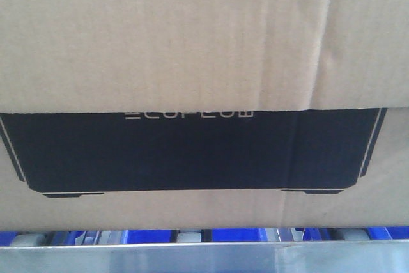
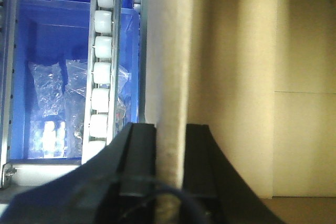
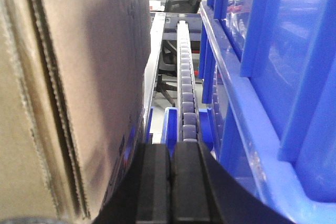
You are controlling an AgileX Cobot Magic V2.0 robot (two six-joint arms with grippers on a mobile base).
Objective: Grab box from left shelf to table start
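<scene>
One line of white lettering (image 1: pixel 190 115) can be read in the front view. It stands on the box (image 1: pixel 204 212), at the top middle of a black printed panel (image 1: pixel 192 158) on the cardboard face. A plain cardboard layer (image 1: pixel 192 36) covers the upper part of the letters, so only their lower halves show. What shows looks like "ECOFLOW", all in capitals, with stacked bars forming the first letter. With the tops hidden, the reading is not sure. In the two wrist views no text, number or label can be read.
</scene>
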